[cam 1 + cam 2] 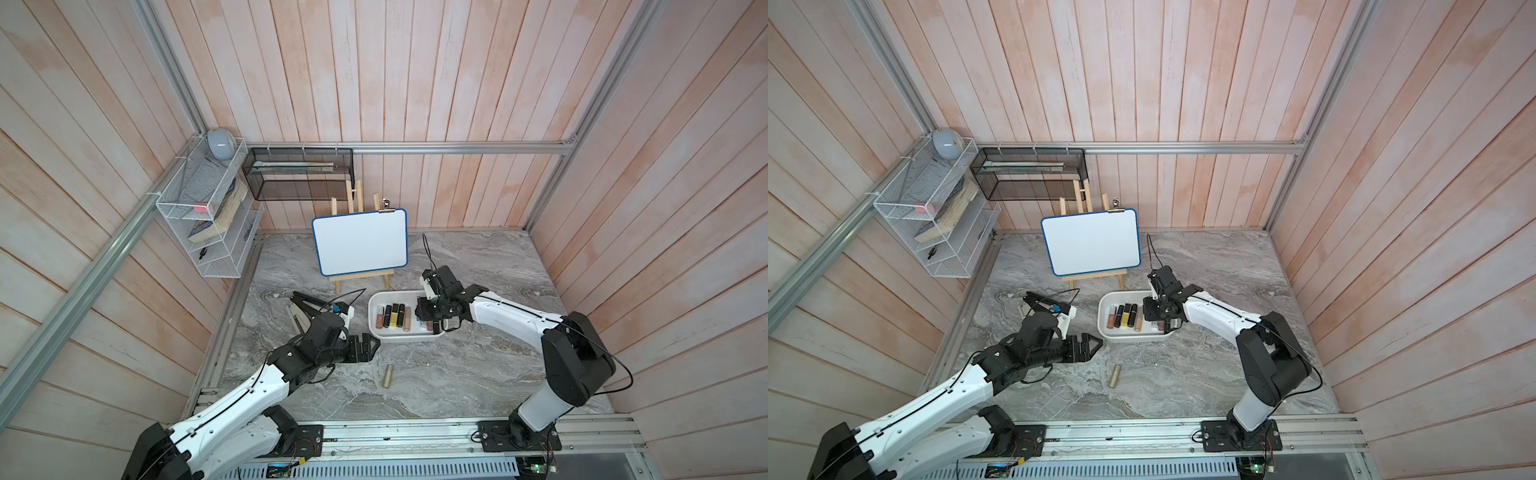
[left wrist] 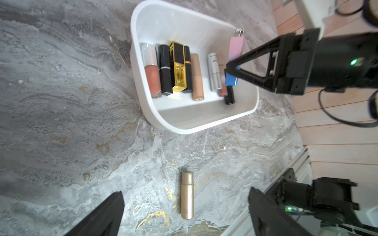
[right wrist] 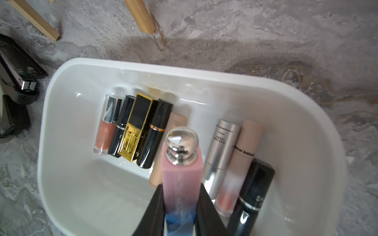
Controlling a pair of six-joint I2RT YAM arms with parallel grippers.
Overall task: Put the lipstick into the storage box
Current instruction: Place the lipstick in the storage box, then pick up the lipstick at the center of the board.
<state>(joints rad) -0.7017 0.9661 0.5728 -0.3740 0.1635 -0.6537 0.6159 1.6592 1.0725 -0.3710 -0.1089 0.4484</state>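
Left of centre in a top view, the left gripper (image 1: 375,346) is hovering low with jaws spread wide, facing a gold lipstick (image 1: 388,376) that is lying loose on the table (image 1: 457,374) just lower right of it, probably the next pick. Further right, the box (image 1: 371,316) is sitting mid-frame, already holding lipsticks (image 1: 392,316) laid side by side. Over its right end, the right gripper (image 2: 230,70) is pinching a pink-and-blue lipstick (image 3: 182,173) near its blue end, pink end up, seemingly lining it up with the gap; whether it is touching anything below is unclear.
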